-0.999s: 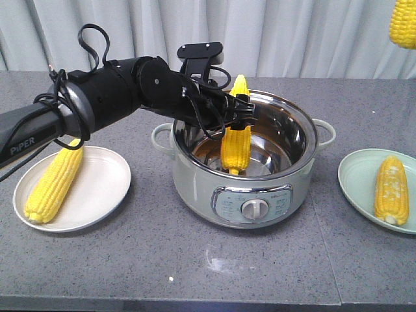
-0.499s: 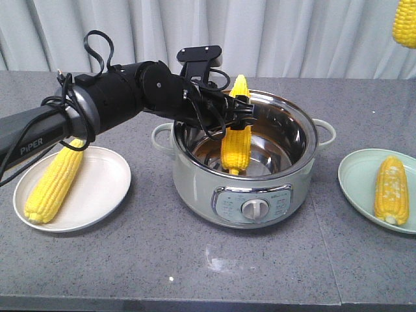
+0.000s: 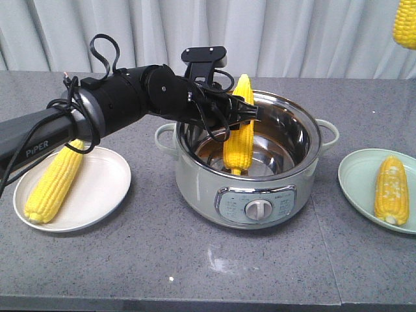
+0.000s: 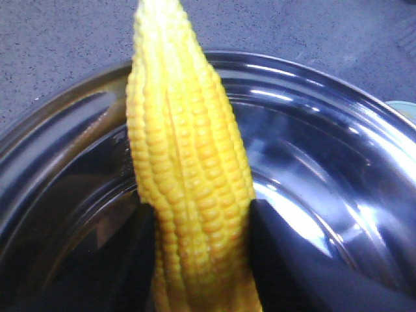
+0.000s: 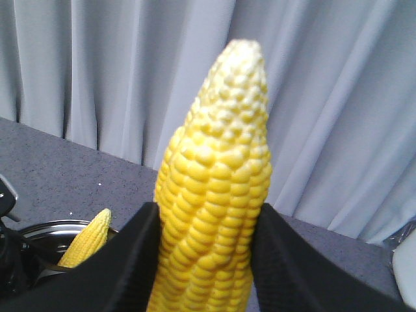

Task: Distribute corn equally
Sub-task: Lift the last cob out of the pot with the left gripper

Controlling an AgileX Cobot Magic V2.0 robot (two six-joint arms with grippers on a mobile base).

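Note:
My left gripper (image 3: pixel 239 116) is shut on a yellow corn cob (image 3: pixel 238 127) that stands upright inside the steel pot (image 3: pixel 260 188). In the left wrist view that cob (image 4: pixel 188 169) rises between the two black fingers (image 4: pixel 292 260) over the pot's shiny bowl. My right gripper (image 5: pixel 207 260) is shut on another cob (image 5: pixel 214 195), held high at the top right corner of the front view (image 3: pixel 404 23). One cob (image 3: pixel 55 182) lies on the white plate (image 3: pixel 97 195) at the left. Another cob (image 3: pixel 392 190) lies on the pale green plate (image 3: pixel 354 175) at the right.
The grey tabletop (image 3: pixel 195 266) runs to a front edge near the bottom of the front view. A pale curtain (image 3: pixel 292 32) hangs behind. The left arm (image 3: pixel 117 104) with its looped cables reaches over the white plate toward the pot.
The left gripper has closed on its cob within the pot. The pot has shifted a little to the right. The cob held by the right gripper stays high at the top right.

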